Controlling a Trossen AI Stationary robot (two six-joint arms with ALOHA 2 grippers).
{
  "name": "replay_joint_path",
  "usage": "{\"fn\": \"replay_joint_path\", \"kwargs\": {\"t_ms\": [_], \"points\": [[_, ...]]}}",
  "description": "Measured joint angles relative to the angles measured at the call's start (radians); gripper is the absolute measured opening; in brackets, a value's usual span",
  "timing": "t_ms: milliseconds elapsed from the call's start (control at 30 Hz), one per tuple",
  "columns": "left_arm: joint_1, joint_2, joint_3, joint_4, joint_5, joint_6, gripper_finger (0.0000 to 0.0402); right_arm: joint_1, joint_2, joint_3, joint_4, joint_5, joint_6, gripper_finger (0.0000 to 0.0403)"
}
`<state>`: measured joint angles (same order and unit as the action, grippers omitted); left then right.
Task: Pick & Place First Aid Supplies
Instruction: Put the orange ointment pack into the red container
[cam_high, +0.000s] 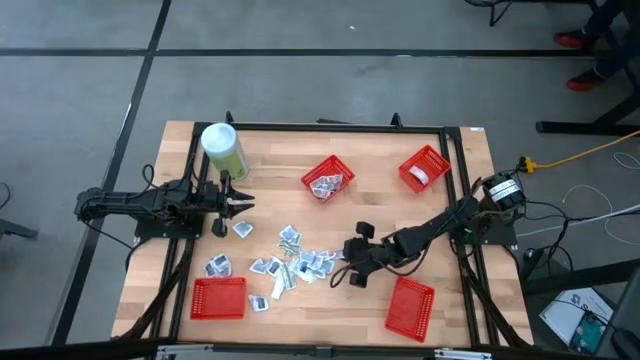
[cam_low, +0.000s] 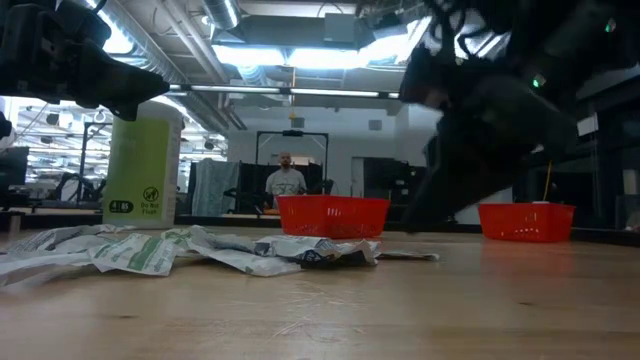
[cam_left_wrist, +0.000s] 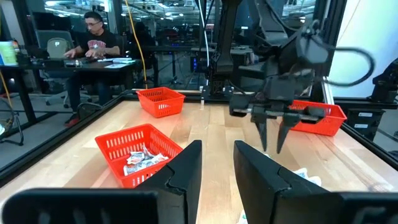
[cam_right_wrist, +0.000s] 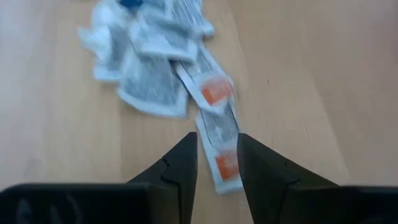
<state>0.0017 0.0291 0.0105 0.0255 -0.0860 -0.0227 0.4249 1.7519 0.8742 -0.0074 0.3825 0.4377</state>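
The first aid supplies (cam_high: 292, 262) are several small white-grey packets scattered on the middle of the wooden table, seen also low on the table (cam_low: 190, 250). More packets lie in one red basket (cam_high: 328, 179). My right gripper (cam_high: 346, 263) hovers open at the right end of the pile, fingers pointing down. In the right wrist view its fingers (cam_right_wrist: 217, 163) stand on either side of a long strip with orange marks (cam_right_wrist: 219, 127). My left gripper (cam_high: 238, 203) is open and waits left of the pile, beside the pale-green canister (cam_high: 222, 150).
Four red mesh baskets stand on the table: two at the far side (cam_high: 328, 179) (cam_high: 424, 168), two at the near edge (cam_high: 218, 298) (cam_high: 410, 306). The canister (cam_low: 143, 165) stands upright at far left. A person sits at a desk beyond the table (cam_left_wrist: 93, 37).
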Motion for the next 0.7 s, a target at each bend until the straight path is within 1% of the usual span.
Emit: {"fn": "replay_joint_path", "kwargs": {"t_ms": [67, 267, 333, 567, 700], "points": [[0.000, 0.000, 0.000, 0.000, 0.000, 0.000, 0.0088, -0.005, 0.000, -0.009, 0.004, -0.018, -0.003, 0.0113], [0.000, 0.000, 0.000, 0.000, 0.000, 0.000, 0.0088, -0.005, 0.003, -0.032, 0.001, -0.024, -0.001, 0.0113], [0.000, 0.000, 0.000, 0.000, 0.000, 0.000, 0.0088, -0.005, 0.014, -0.032, -0.002, -0.043, -0.006, 0.0113], [0.000, 0.000, 0.000, 0.000, 0.000, 0.000, 0.0088, -0.004, 0.067, -0.028, -0.007, -0.047, 0.024, 0.0113], [0.000, 0.000, 0.000, 0.000, 0.000, 0.000, 0.0088, -0.004, 0.069, -0.028, -0.010, -0.052, 0.029, 0.0096]]}}
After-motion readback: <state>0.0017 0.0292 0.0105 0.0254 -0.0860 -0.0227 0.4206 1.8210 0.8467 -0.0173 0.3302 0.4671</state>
